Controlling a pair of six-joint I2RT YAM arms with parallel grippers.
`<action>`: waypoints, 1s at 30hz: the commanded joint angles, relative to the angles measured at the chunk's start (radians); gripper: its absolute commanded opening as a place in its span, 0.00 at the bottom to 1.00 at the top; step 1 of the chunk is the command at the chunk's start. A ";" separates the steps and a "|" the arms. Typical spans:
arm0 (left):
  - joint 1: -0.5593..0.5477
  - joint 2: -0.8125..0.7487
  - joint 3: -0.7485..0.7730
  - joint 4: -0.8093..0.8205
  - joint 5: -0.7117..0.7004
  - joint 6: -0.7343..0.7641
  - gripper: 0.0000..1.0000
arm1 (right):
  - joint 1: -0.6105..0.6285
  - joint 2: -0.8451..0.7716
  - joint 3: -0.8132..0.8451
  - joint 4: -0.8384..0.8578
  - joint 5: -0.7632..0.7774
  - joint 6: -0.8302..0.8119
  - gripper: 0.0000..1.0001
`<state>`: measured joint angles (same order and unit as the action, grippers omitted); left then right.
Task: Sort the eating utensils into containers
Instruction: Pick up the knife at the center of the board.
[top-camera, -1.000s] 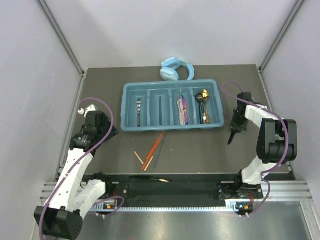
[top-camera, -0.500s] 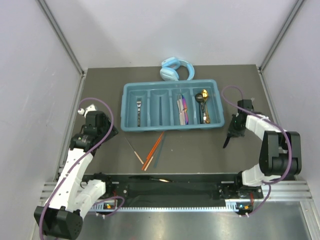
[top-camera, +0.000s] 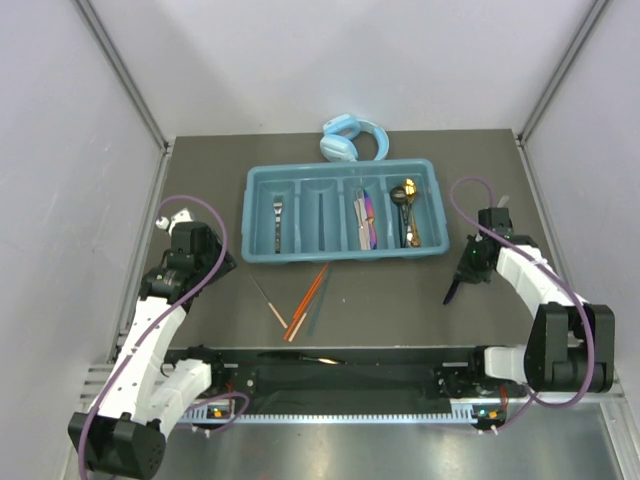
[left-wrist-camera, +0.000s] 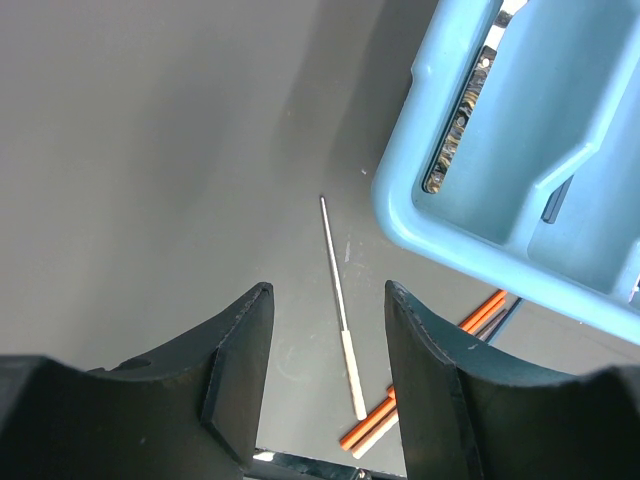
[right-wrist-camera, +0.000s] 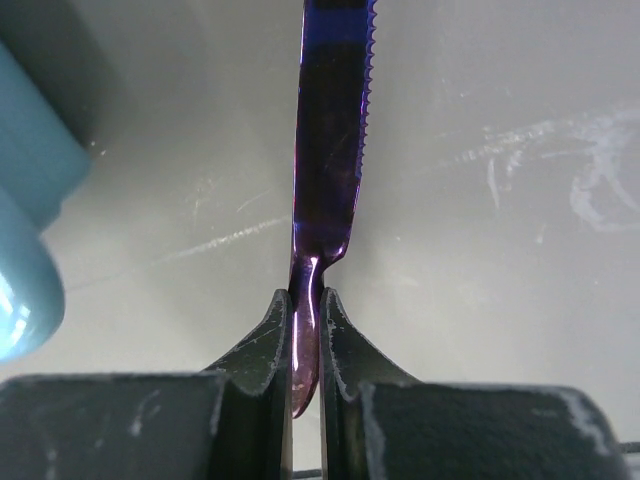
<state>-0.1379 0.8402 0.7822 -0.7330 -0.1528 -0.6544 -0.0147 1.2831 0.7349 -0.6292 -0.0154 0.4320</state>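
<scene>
So, my right gripper (right-wrist-camera: 305, 305) is pinching the purple knife (right-wrist-camera: 328, 150), with the serrated blade sticking out past the fingers. It's just off the right end of the teal cutlery tray (top-camera: 340, 257). My left gripper (left-wrist-camera: 328, 295) is half open above the table by the tray's corner. Orange chopsticks (top-camera: 308, 298) lie just in front of the tray. Further back, a gold spoon (top-camera: 405, 190) sits in the rightmost compartment, and light blue headphones (top-camera: 352, 140) are behind the tray.

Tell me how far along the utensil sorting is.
Partly done. The tray already holds a fork, knives and spoons in separate compartments. In hand: the right gripper is shut on a purple knife, beside the tray. Remaining: orange chopsticks and a thin pale-handled stick on the table; the left gripper is open, empty.
</scene>
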 joint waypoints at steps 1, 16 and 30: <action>0.006 -0.015 -0.003 0.037 0.004 0.012 0.53 | 0.007 -0.067 0.072 -0.046 0.043 0.022 0.00; 0.006 -0.009 -0.003 0.040 0.004 0.013 0.53 | 0.065 -0.106 0.221 -0.148 0.118 0.002 0.00; 0.006 -0.006 -0.001 0.037 0.001 0.015 0.53 | 0.228 0.022 0.475 -0.201 0.084 0.008 0.00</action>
<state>-0.1379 0.8402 0.7818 -0.7330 -0.1493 -0.6540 0.1547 1.2556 1.1152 -0.8318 0.0780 0.4309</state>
